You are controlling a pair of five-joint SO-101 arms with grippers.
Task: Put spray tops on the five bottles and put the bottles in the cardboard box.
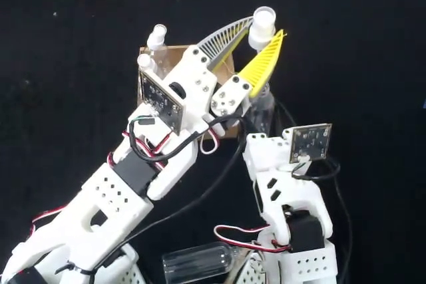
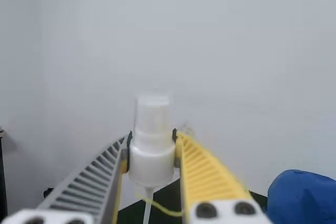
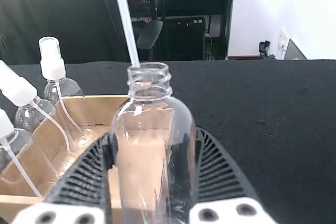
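My left gripper (image 1: 261,33) is raised above the table and shut on a white spray top (image 2: 152,145), whose thin dip tube (image 3: 124,19) hangs down. Its tip is at the rim of an open clear bottle (image 3: 152,150). That bottle stands upright, with my right gripper (image 3: 152,141) shut on its body. In the high view this bottle (image 1: 264,108) is just right of the cardboard box (image 1: 174,52), partly hidden under the left arm. Three bottles with spray tops stand in the box (image 3: 100,109): one at the back (image 3: 52,69) and two nearer ones (image 3: 17,94) (image 3: 5,129).
A clear bottle without a top (image 1: 198,261) lies on its side at the table's front edge, between the two arm bases. Black cloth (image 1: 359,64) covers the table. A blue object (image 2: 302,198) sits off to the right.
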